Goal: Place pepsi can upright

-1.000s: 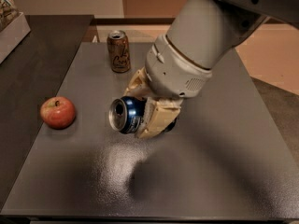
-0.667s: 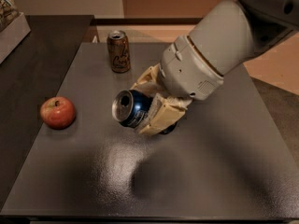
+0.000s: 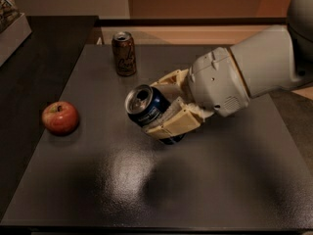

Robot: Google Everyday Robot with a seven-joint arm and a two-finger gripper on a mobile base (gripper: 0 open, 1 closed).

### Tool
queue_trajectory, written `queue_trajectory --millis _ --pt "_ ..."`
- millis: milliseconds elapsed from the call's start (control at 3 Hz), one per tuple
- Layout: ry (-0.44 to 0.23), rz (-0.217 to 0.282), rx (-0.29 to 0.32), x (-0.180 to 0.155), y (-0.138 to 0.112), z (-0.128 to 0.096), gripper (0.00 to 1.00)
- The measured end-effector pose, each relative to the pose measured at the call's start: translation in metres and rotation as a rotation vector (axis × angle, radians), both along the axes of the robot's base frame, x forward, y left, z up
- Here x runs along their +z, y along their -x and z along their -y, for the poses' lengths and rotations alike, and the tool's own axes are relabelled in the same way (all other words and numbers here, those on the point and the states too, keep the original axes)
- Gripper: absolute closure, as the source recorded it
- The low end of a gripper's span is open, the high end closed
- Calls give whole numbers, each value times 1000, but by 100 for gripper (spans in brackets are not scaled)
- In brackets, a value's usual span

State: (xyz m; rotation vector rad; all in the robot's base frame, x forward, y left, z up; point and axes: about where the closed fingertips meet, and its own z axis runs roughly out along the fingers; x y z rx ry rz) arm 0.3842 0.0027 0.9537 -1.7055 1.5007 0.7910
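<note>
The pepsi can (image 3: 143, 106) is dark blue with a silver top and sits tilted between my gripper's cream fingers (image 3: 172, 124). Its opened top faces up and to the left, and its lower end shows below the front finger. My gripper (image 3: 168, 106) is shut on the can and holds it over the middle of the dark grey table (image 3: 205, 180), well above the surface. The white arm reaches in from the right.
A brown-gold can (image 3: 124, 53) stands upright near the table's far edge. A red apple (image 3: 60, 117) lies at the left side. A lower dark surface (image 3: 29, 72) lies to the left, with a box (image 3: 10, 21) at the far left corner.
The arm has swung out to the right and the gripper has turned. The can has tipped from lying nearly sideways toward upright, its top now pointing more upward.
</note>
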Motion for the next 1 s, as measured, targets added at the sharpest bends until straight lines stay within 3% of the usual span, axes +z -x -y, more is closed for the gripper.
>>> queue_trajectory --millis 667,1000 --pt "-220 -146 -78 -9 0 4 100" --pt "-288 -199 -92 -21 -3 8 100"
